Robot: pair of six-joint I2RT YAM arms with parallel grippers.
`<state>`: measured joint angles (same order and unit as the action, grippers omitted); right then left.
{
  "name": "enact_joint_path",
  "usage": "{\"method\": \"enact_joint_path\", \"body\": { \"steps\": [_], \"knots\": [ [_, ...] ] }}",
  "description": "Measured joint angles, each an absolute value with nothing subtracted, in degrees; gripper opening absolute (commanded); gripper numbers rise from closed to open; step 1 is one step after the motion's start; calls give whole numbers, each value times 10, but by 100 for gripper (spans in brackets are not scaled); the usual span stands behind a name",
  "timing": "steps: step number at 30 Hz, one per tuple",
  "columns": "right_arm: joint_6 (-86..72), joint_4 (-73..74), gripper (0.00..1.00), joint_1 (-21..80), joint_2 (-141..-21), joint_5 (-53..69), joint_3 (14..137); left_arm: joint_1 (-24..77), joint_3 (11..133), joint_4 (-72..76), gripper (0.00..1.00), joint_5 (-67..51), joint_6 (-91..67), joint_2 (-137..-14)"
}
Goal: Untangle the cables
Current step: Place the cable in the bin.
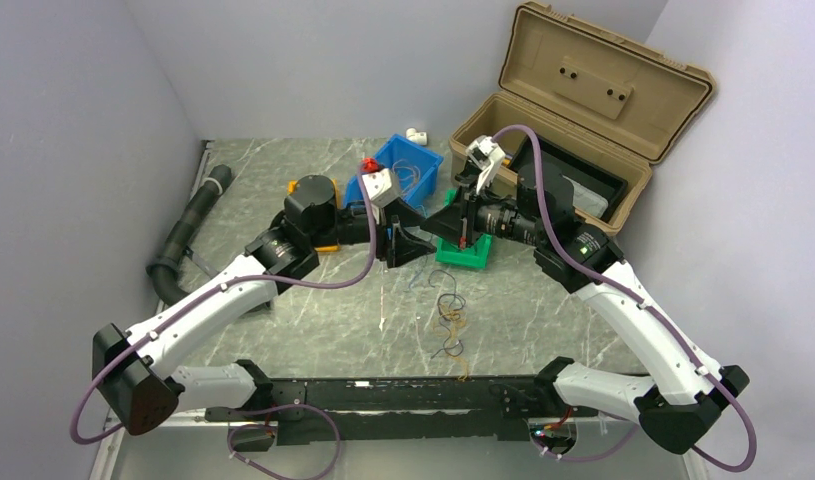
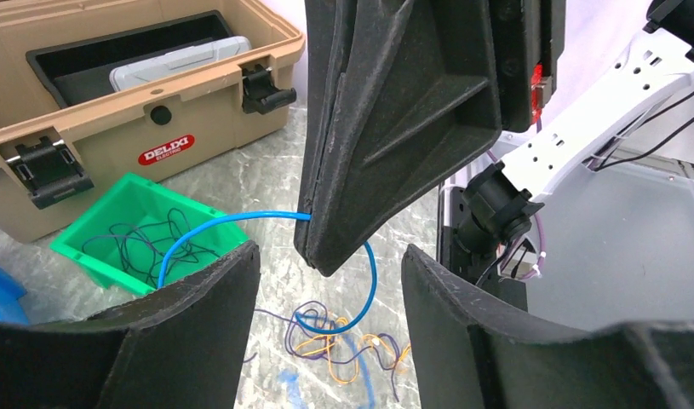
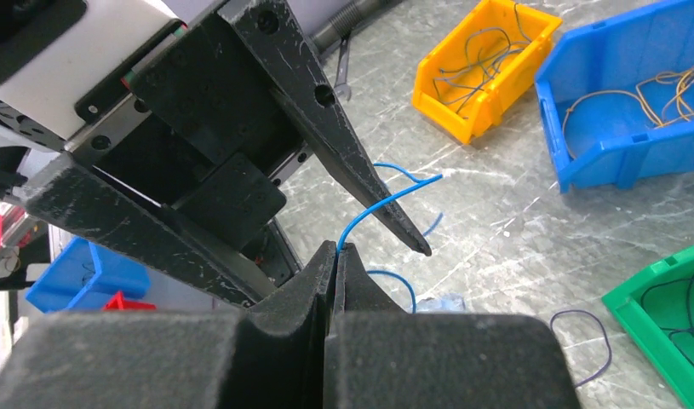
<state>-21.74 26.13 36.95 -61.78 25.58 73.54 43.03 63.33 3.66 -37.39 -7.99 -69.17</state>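
Pinching a blue cable [image 3: 386, 203] at their tip, the right fingers [image 3: 364, 294] are pressed flat together. The cable is held in the air over the middle of the tabletop [image 1: 303, 320].

In the left wrist view one length arcs left and down in front of the green bin [image 2: 113, 247]. Another curves down to the tangle [image 2: 343, 341] of orange, dark and blue strands lying on the marble below.

The left fingers [image 2: 198, 294] stand apart, with a clear gap between them. The tip of the right fingers sits in that gap. Whether they touch the cable cannot be told.

The green bin holds dark wires. An orange bin [image 3: 462, 85] and a blue bin [image 3: 582, 128] hold more thin wires.

A tan toolbox [image 1: 583, 110] sits at the far right with its lid up. A black corrugated hose [image 1: 188, 225] lies along the left edge.
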Motion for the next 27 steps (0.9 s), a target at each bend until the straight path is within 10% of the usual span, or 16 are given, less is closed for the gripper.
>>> {"method": "enact_joint_path", "body": {
  "steps": [6, 10, 15, 27],
  "knots": [
    [-228, 251, 0, 369, -618, 256, 736, 431, 627, 41, 43, -357, -68, -697],
    [-233, 251, 6, 369, -618, 256, 736, 432, 622, 43, 0, -342, -61, -704],
    [-242, 252, 52, 369, -618, 242, 736, 434, 622, 36, 0, -315, -54, -715],
    [-256, 272, 77, 365, -556, 104, 703, 406, 588, -31, 0, -171, -58, -697]
  ]
}}
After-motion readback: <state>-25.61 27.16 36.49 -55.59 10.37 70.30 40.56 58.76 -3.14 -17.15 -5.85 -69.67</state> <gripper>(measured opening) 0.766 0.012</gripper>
